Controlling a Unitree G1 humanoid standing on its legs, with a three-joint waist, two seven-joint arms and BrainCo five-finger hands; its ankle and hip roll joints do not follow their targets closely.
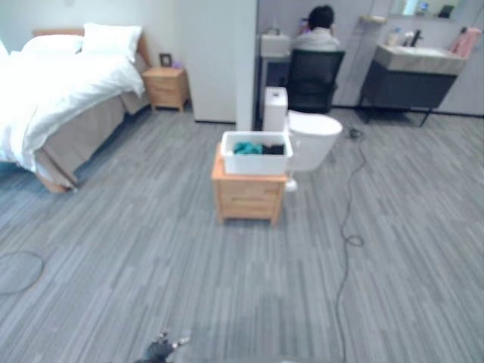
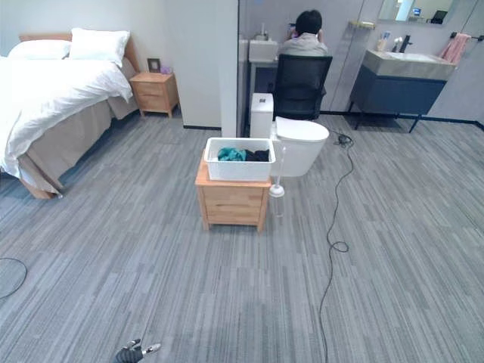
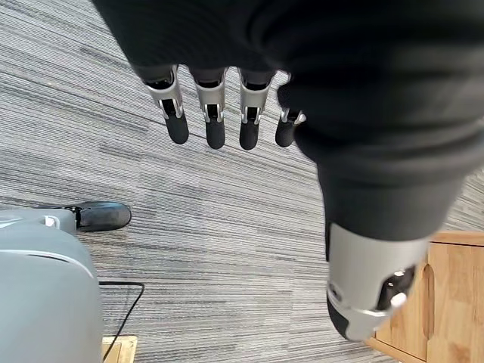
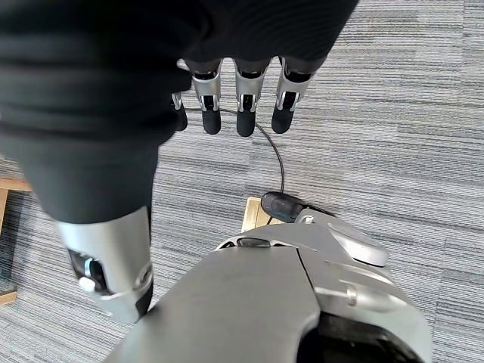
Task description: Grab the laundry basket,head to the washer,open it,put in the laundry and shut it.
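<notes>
A white laundry basket (image 1: 255,153) stands on a low wooden cabinet (image 1: 248,198) in the middle of the room, some way ahead of me. Teal and dark clothes (image 2: 240,155) lie inside it. My left hand (image 3: 214,121) hangs low over the grey floor with straight fingers and holds nothing; it also shows at the bottom edge of the left eye view (image 1: 160,349). My right hand (image 4: 242,106) hangs the same way at my side, fingers straight and empty. Both hands are far from the basket.
A white toilet (image 1: 314,136) stands just behind the cabinet. A bed (image 1: 60,98) and a nightstand (image 1: 166,87) are at the left. A person (image 1: 318,34) sits in a black chair at the back, beside a vanity (image 1: 416,72). A thin cable (image 1: 349,219) runs along the floor.
</notes>
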